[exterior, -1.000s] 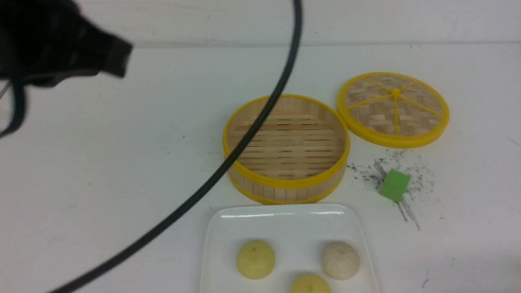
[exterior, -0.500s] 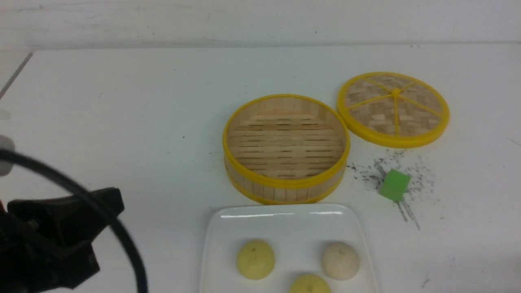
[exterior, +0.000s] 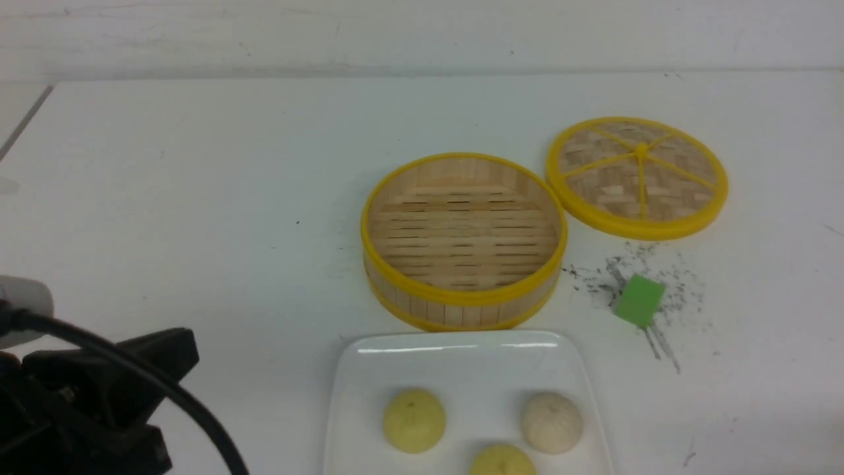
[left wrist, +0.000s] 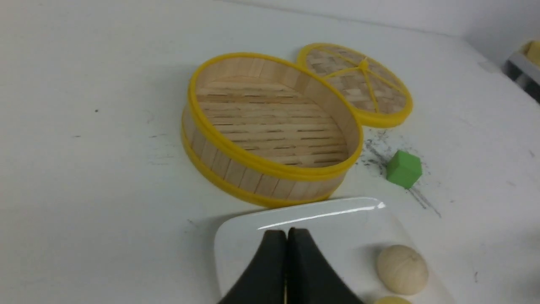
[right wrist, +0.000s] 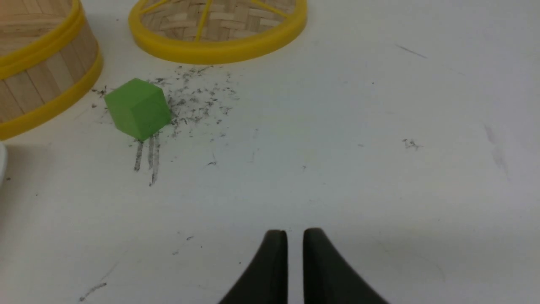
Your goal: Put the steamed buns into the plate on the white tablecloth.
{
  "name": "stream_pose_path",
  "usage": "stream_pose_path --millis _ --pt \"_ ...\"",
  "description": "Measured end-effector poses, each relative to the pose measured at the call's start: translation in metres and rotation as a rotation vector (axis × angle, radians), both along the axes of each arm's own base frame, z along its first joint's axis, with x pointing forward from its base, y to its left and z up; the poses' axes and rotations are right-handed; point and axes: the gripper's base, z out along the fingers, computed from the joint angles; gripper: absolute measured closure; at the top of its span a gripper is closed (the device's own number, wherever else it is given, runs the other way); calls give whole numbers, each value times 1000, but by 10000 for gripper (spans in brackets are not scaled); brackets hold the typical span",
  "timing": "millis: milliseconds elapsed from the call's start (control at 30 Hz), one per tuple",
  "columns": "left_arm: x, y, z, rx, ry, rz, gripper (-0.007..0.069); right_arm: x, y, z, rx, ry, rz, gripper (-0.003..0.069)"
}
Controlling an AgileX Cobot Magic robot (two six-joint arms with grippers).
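- Front view shows all three steamed buns (exterior: 414, 420) already in the plate (exterior: 455, 359), which lies at the near edge of the white tablecloth (exterior: 198, 198), just in front of the bamboo steamer (exterior: 463, 241); we judge nothing is left to carry.
- Our left gripper (left wrist: 287, 236) sits by the near-left corner, and the plate lies just off to its right, so the left arm is the nearer one; we see no long axis on the round buns.
- Its fingertips meet, holding nothing.
- Our right gripper (right wrist: 294, 238) hovers over bare cloth toward the right edge, a thin gap between its tips, empty, the green block (right wrist: 137, 107) well apart.
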Motion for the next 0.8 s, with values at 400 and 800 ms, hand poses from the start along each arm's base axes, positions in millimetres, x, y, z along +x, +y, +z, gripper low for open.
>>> stream_pose_path --millis 400,800 --pt "-2 3 -10 34 93 20 588 0 0 0 0 0 0 573" --pt "-6 33 -58 155 -45 190 571 0 0 0 0 0 0 562"
